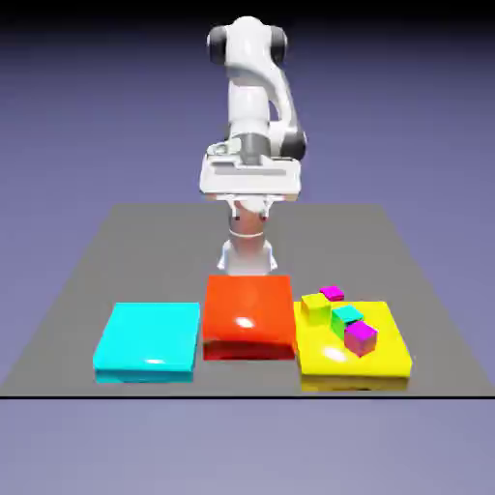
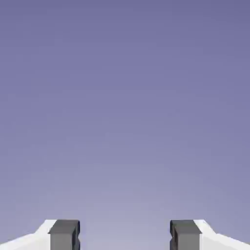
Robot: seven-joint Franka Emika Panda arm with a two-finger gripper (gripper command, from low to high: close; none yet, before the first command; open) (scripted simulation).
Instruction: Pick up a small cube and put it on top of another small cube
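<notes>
Several small cubes sit on the yellow pad (image 1: 324, 365) at the exterior view's right: a small magenta cube (image 1: 333, 292) at the back, a yellow-green cube (image 1: 315, 307), a teal cube (image 1: 346, 317) and a larger magenta cube (image 1: 361, 337) in front. They stand close together, some touching. My gripper (image 1: 249, 198) hangs high above the table, behind the red pad and well away from the cubes. The hand view shows only the backdrop, with the gripper (image 2: 125, 235) open, grey fingertips (image 2: 64, 234) wide apart and nothing between them.
A thick red pad (image 1: 248, 319) lies in the middle of the grey table (image 1: 116, 251), directly in front of the arm's base. At the exterior view's left lies a flat cyan pad (image 1: 147, 338). All three pads line the table's near edge.
</notes>
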